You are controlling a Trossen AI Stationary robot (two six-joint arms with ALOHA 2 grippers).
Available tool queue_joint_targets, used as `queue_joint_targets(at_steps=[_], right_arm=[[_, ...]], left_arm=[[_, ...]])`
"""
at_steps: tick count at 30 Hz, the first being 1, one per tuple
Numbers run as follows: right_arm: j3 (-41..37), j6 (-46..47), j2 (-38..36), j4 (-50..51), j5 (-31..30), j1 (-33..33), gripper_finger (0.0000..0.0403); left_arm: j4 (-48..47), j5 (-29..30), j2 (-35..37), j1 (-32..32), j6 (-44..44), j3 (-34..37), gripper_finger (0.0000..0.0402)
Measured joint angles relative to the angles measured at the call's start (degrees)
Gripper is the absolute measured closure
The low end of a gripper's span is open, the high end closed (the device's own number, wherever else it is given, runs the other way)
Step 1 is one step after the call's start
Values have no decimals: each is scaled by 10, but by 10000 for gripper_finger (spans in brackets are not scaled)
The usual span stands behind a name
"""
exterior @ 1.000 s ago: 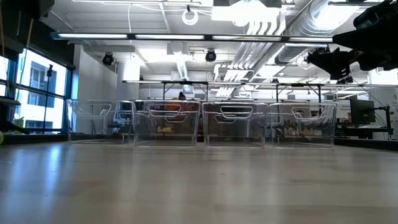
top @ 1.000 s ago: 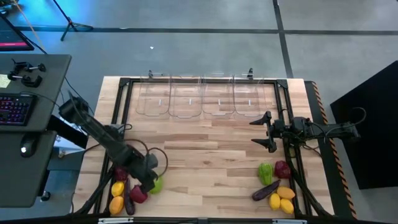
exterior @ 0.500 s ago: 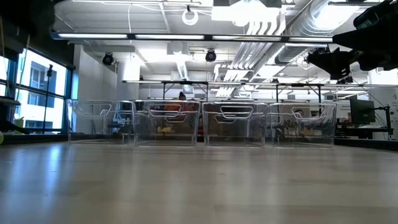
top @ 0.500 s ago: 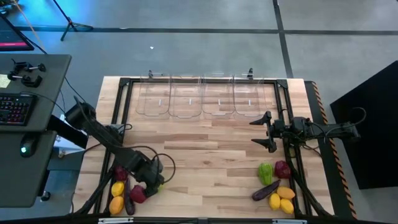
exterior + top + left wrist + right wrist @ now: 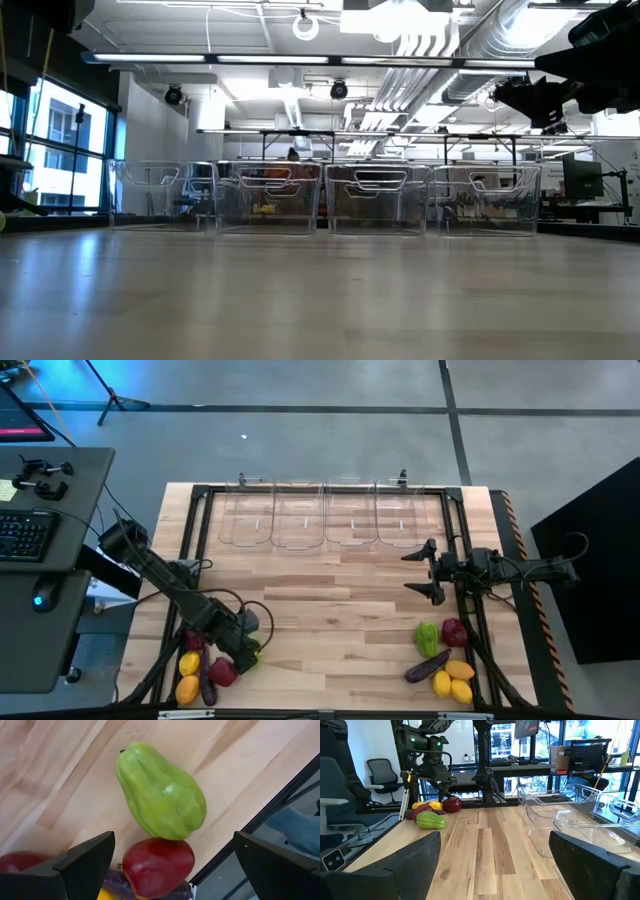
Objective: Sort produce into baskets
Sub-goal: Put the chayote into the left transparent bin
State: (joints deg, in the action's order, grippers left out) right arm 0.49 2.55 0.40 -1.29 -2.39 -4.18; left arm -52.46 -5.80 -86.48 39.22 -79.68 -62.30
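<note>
My left gripper (image 5: 244, 644) is open and hovers over the near-left pile of produce. Its fingers stand on either side of a green pepper (image 5: 160, 790) and touch nothing. The pepper lies on its side on the wood against a dark red piece (image 5: 157, 865). It barely shows in the high view (image 5: 257, 651). My right gripper (image 5: 427, 572) is open and empty above the table's right side, short of the four clear baskets (image 5: 325, 520) at the far edge. A second pile of produce (image 5: 442, 660) lies near right.
The left pile also holds yellow (image 5: 189, 663), orange (image 5: 186, 688), red (image 5: 222, 672) and purple (image 5: 207, 685) pieces. A black metal frame (image 5: 190, 540) borders the wooden table. A desk with a keyboard (image 5: 25, 535) stands at the left. Bare wood lies between the piles and the baskets.
My left gripper has shifted a little toward the table's right and near edges and now stands over the green pepper, covering most of it in the high view. The produce has stayed in place.
</note>
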Motion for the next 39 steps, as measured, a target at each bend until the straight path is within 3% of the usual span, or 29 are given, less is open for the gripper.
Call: queue_joint_targets(at_steps=[29, 39], right_arm=[[0, 0, 0, 0, 0, 0, 41], [0, 0, 0, 0, 0, 0, 41]], left_arm=[[34, -15, -141, -3, -129, 0, 7], [46, -27, -194, -1, -108, -2, 7]])
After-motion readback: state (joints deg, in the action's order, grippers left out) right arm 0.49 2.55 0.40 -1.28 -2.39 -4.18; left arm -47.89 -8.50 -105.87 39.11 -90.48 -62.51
